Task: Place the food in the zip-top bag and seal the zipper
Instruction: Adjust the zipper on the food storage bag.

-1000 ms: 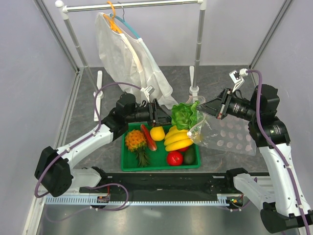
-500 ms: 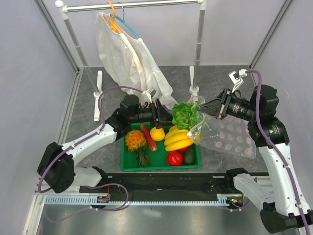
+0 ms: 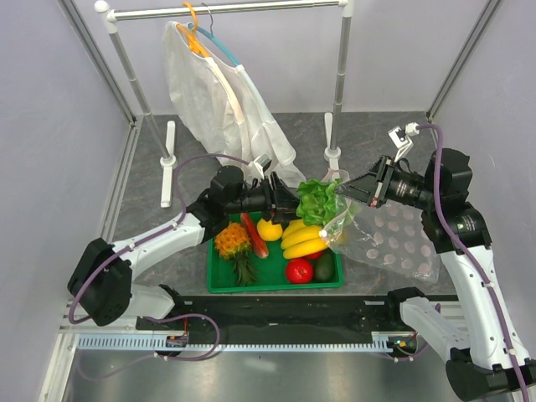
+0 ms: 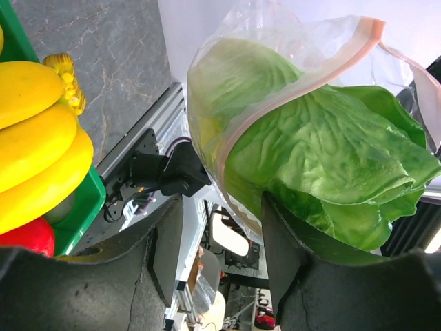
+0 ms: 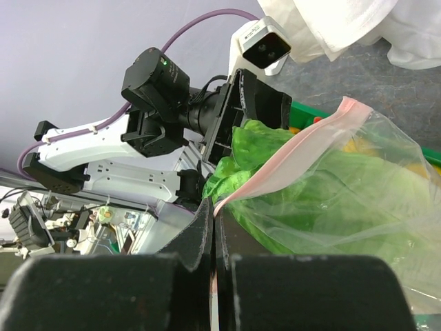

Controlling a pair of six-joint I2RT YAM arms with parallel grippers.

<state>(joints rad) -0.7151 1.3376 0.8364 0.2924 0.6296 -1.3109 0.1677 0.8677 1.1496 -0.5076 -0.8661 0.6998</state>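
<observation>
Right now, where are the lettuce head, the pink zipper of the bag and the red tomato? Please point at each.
lettuce head (image 4: 331,155), left wrist view, on the broad bare leaf.
zipper (image 5: 275,161), right wrist view, middle of the pink strip.
red tomato (image 3: 299,270), top external view, centre of its skin.

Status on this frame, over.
Left pincer open, at lettuce. Right pincer shut on zip-top bag rim. Lettuce partway in, leaves outside. Tomato, yellow fruit in tray.
</observation>
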